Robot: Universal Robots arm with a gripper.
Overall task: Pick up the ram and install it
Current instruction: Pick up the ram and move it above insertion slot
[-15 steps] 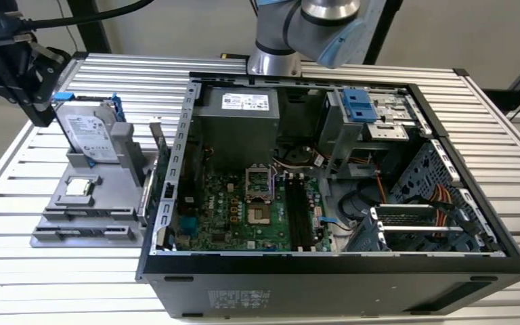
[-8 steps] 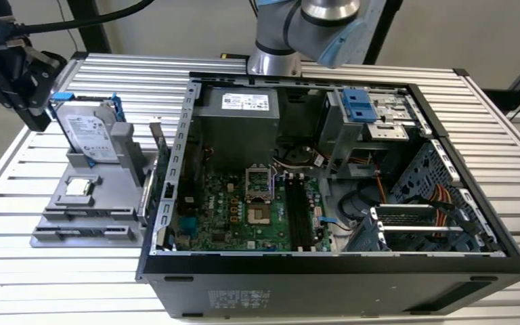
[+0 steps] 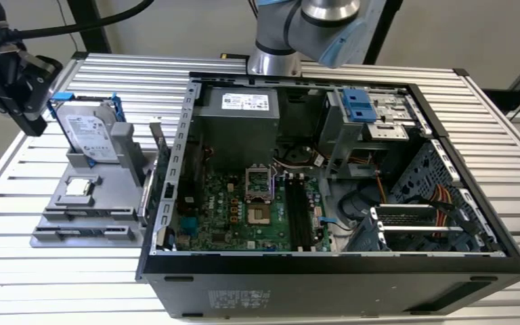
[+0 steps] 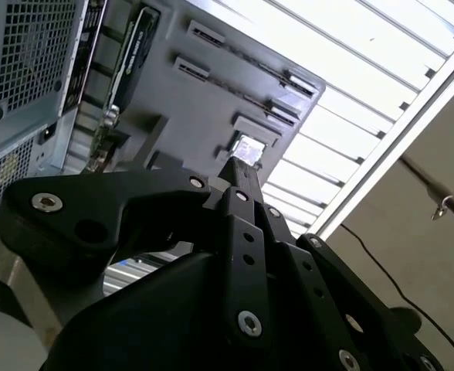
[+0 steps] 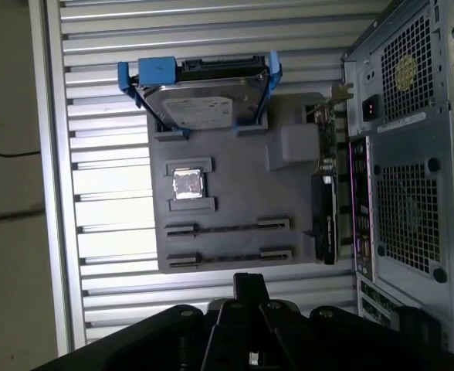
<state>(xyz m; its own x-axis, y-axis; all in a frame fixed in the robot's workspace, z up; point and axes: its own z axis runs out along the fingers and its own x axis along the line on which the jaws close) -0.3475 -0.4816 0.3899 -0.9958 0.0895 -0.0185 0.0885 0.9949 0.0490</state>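
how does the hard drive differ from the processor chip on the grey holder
Size: the hard drive is far larger and oblong, while the processor chip is a small square.
Pose: the hard drive stands on edge in the grey holder; the processor chip lies flat in a recess.
Fittings: the hard drive sits in a blue frame; the processor chip is bare.
Both are silver and rest on the same holder.

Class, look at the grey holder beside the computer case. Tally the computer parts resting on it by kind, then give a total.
hard drive: 1
processor: 1
ram: 1
Total: 3, all on the holder
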